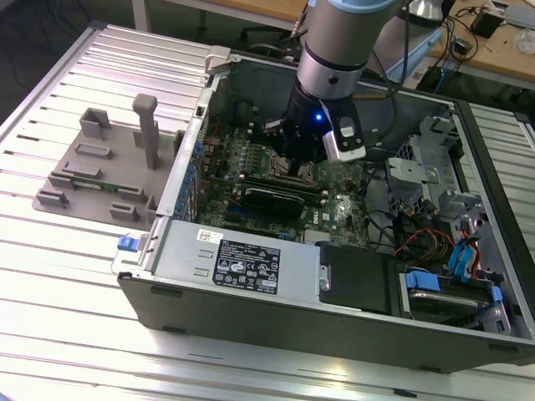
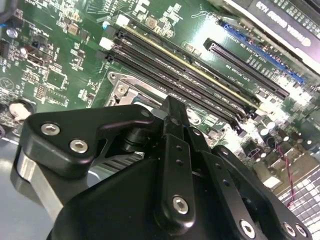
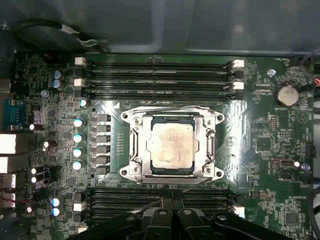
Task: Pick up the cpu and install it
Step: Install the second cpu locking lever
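First wrist view puts the cpu [image 3: 171, 145] flat inside the socket frame [image 3: 134, 167]. Just beside that frame, the gripper [image 3: 172, 206] has its fingers drawn together, empty. Thin, rigid, fragile; best held by its edges.

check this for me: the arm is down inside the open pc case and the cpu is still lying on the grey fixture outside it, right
Not quite. The arm is down inside the open case, but the cpu is not on the grey fixture. The first wrist view shows it sitting in the motherboard socket, framed by the metal bracket.
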Robot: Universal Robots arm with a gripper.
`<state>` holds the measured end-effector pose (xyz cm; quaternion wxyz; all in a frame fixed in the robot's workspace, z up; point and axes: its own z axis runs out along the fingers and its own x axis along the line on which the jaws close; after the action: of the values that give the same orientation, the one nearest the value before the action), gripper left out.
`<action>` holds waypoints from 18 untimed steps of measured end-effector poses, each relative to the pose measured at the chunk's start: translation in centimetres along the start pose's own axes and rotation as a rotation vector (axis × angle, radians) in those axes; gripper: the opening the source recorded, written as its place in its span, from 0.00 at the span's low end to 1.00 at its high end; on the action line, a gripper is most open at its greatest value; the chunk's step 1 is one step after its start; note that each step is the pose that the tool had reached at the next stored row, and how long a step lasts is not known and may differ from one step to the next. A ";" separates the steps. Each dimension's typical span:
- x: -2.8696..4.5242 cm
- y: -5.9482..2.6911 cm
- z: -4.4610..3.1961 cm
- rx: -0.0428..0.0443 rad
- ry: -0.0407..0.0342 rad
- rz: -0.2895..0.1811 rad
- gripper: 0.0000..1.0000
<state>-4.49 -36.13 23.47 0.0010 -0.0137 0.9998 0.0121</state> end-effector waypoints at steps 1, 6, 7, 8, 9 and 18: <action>0.02 0.00 0.07 0.0000 0.0003 -0.014 0.11; 0.68 -0.02 0.30 -0.0002 0.0012 -0.052 0.11; 0.78 -0.03 0.33 0.0000 0.0013 -0.052 0.11; 0.84 -0.05 0.38 0.0000 0.0013 -0.052 0.11; 0.89 -0.08 0.43 0.0000 0.0014 -0.053 0.11; 1.25 -0.60 0.67 -0.0004 0.0013 -0.053 0.11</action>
<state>-5.72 -36.75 22.78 0.0007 -0.0402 0.9991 0.0123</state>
